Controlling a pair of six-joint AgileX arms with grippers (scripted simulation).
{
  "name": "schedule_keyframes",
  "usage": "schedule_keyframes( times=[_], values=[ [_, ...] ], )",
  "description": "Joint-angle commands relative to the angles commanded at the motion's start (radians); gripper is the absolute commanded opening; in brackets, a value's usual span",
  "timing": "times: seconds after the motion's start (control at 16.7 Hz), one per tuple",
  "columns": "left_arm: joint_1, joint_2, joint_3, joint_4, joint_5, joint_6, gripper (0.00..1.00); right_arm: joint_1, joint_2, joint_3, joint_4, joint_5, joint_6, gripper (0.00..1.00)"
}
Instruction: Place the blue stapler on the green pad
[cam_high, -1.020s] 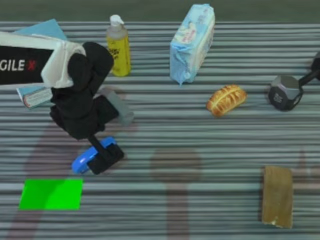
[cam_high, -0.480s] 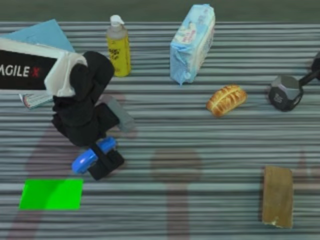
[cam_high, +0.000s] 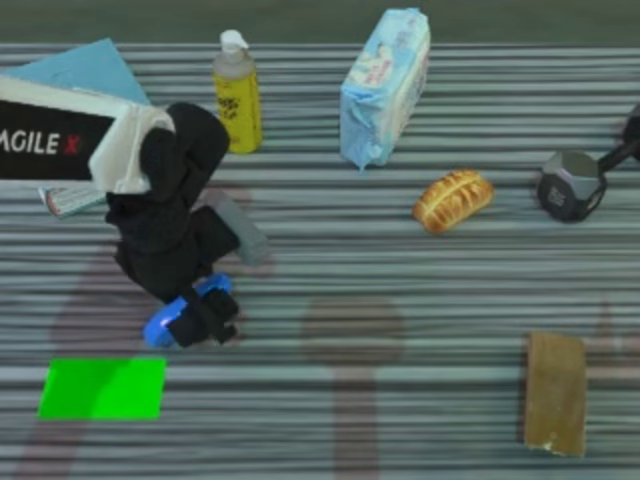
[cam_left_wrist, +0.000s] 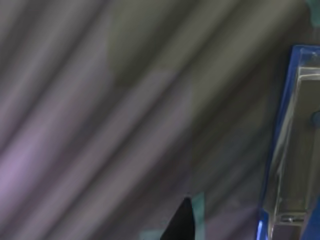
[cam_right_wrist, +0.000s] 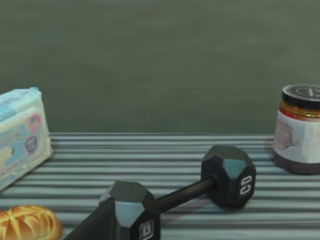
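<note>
The blue stapler (cam_high: 160, 326) lies slantwise on the striped table, just above and to the right of the green pad (cam_high: 102, 388), which lies flat near the front left. My left gripper (cam_high: 203, 315) reaches down over the stapler's middle with its fingers shut on it, so only the two blue ends show. In the left wrist view the stapler (cam_left_wrist: 295, 150) shows its blue rim and silver metal beside one dark finger (cam_left_wrist: 183, 222). My right arm is out of the top view; one of its fingers (cam_right_wrist: 95, 225) shows in the right wrist view, parked by the dumbbell.
At the back are a light-blue book (cam_high: 85, 65) under my left arm, a yellow bottle (cam_high: 237, 95) and a wipes pack (cam_high: 385, 85). A bread roll (cam_high: 453, 199), a black dumbbell (cam_high: 572, 183) and a wooden block (cam_high: 555, 392) lie to the right. A jar (cam_right_wrist: 300, 130) stands beyond the dumbbell.
The left gripper's fingers have drawn together around the blue stapler, from wide open to shut on it. The stapler and the pad stay where they were.
</note>
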Motion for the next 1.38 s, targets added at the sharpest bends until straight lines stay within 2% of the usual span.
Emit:
schedule_keyframes(
  times=[0.18, 0.24, 0.84, 1.38],
  values=[
    [0.000, 0.000, 0.000, 0.000, 0.000, 0.000, 0.02, 0.000, 0.000, 0.000, 0.000, 0.000, 0.000, 1.00],
    [0.000, 0.000, 0.000, 0.000, 0.000, 0.000, 0.00, 0.000, 0.000, 0.000, 0.000, 0.000, 0.000, 1.00],
    [-0.001, -0.023, 0.017, -0.026, 0.009, -0.004, 0.00, 0.000, 0.000, 0.000, 0.000, 0.000, 0.000, 1.00],
    [0.021, -0.161, 0.215, -0.369, 0.008, -0.007, 0.00, 0.000, 0.000, 0.000, 0.000, 0.000, 0.000, 1.00]
  ],
)
